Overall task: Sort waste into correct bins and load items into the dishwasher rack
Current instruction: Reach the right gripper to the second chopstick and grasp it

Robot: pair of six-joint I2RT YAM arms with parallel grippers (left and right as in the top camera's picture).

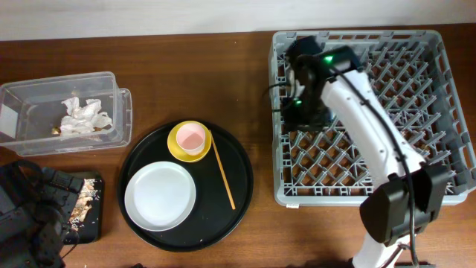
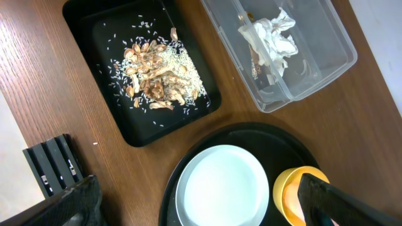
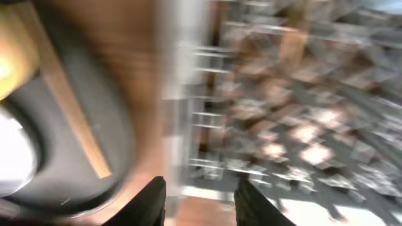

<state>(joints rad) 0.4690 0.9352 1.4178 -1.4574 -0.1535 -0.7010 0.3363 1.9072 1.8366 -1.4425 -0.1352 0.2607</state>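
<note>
The grey dishwasher rack (image 1: 446, 97) stands at the right. My right gripper (image 1: 299, 110) hovers over its left part, open and empty; its view (image 3: 204, 204) is blurred by motion. The round black tray (image 1: 242, 179) holds the grey-white plate (image 1: 160, 196), the yellow bowl (image 1: 178, 149) with the pink cup (image 1: 191, 138) inside it, and one chopstick (image 1: 223, 171). The clear box (image 1: 111, 112) holds the white tissue (image 1: 83, 117). The flat black tray (image 2: 94, 37) holds the food scraps (image 2: 157, 72). My left gripper (image 2: 198, 207) is wide open above the flat black tray. The blue cup and the second chopstick are out of view.
The left arm (image 1: 30, 216) fills the front left corner, partly over the flat black tray (image 1: 85, 216). The right arm's white link (image 1: 372, 126) crosses the rack diagonally. Bare wooden table lies between the round tray and the rack.
</note>
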